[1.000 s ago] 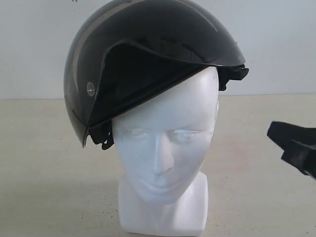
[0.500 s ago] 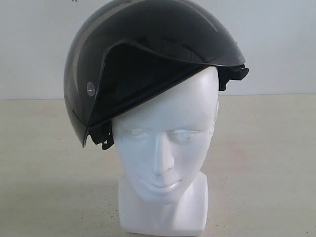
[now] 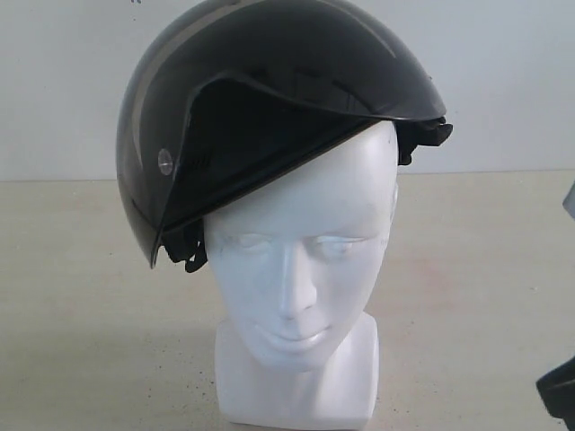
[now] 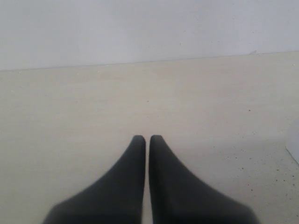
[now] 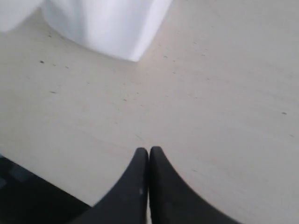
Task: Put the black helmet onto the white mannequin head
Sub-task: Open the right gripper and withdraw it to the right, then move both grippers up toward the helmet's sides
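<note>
Right gripper [image 5: 148, 150] hangs closed and empty over the pale table [image 5: 210, 93], with the white mannequin head [image 5: 112, 23] just ahead of its tips. Left gripper [image 4: 147, 137] is likewise closed on nothing. The black helmet [image 3: 269, 99] sits tilted on the head.

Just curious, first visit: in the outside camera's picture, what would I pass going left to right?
Silver rivet on the black helmet → nose of the white mannequin head → dark robot part, lower corner.
</note>
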Controlling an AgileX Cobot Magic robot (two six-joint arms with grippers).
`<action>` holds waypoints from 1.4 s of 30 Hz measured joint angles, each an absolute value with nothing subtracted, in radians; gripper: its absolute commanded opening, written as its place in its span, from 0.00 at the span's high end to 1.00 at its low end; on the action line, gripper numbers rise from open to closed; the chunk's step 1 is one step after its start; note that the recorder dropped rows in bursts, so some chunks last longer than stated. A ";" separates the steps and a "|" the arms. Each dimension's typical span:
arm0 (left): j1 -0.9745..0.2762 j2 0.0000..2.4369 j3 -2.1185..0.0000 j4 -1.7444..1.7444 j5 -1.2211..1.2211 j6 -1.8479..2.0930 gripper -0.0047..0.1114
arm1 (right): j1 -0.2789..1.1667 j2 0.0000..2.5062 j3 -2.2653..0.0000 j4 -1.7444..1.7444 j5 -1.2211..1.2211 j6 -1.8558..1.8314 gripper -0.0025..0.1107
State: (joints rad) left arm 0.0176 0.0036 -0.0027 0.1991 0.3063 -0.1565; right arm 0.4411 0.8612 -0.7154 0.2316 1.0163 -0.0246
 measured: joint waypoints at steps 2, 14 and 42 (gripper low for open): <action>0.018 0.004 -0.003 0.199 0.306 -0.156 0.92 | 0.441 0.861 -0.715 0.312 0.991 -0.046 0.98; 0.018 0.004 -0.003 0.199 0.306 -0.156 0.92 | 0.441 0.861 -0.715 0.453 0.869 -0.160 0.98; 0.018 0.002 -0.003 0.325 -0.480 -0.355 0.92 | 0.441 1.030 -1.572 -0.208 1.058 0.246 0.98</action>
State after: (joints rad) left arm 0.0176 0.0023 -0.0027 0.3246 -0.4796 -0.3547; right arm 0.4411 1.0303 -1.5717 -0.2085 1.0576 0.2462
